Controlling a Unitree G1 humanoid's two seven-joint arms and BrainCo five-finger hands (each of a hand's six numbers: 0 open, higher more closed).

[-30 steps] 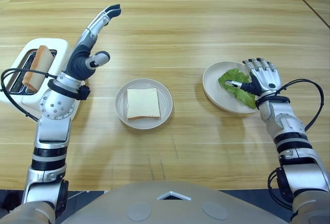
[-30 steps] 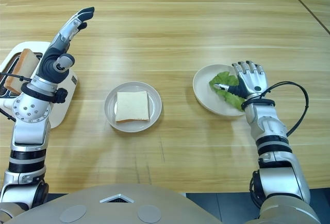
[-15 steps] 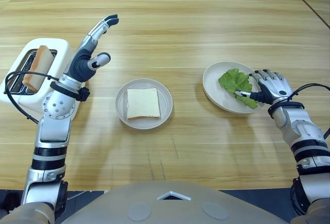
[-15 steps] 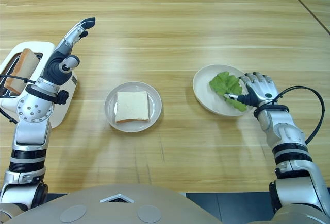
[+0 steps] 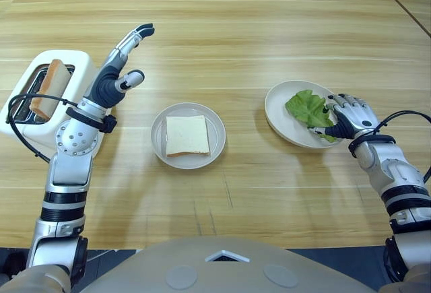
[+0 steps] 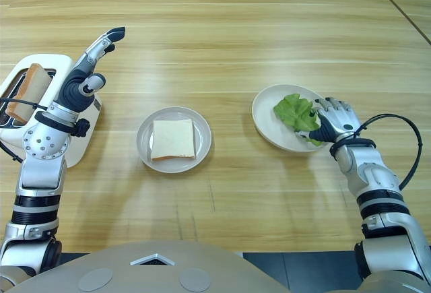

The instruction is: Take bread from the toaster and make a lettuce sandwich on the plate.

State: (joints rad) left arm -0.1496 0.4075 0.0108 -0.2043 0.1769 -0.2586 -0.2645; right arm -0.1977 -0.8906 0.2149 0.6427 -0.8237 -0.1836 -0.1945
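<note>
- Pale planks of a wooden table (image 5: 256, 30) carry everything in the left eye view.
- At the far left stands a white toaster (image 5: 75, 60), with an upright bread slice (image 5: 48, 89) sticking out of its slot.
- Just right of the toaster, the left hand (image 5: 118, 71) is raised above the table, fingers stretched apart and holding nothing.
- The middle plate (image 5: 158, 145) bears a flat bread slice (image 5: 186, 135), lying square in its centre.
- Well to the right, the right plate (image 5: 279, 114) holds a lettuce leaf (image 5: 306, 108).
- The right hand (image 5: 351, 114) lies over that plate's right rim, its fingers nearly fully spread at the leaf's right edge.
- In the right eye view, the toaster (image 6: 57, 64) touches the left border, and the left hand (image 6: 84, 77) is spread beside it.
- The flat bread slice (image 6: 173, 139) lies on the middle plate (image 6: 143, 148).
- The lettuce leaf (image 6: 293, 112) lies across the middle of the right plate (image 6: 264, 114), with the right hand at its edge.
</note>
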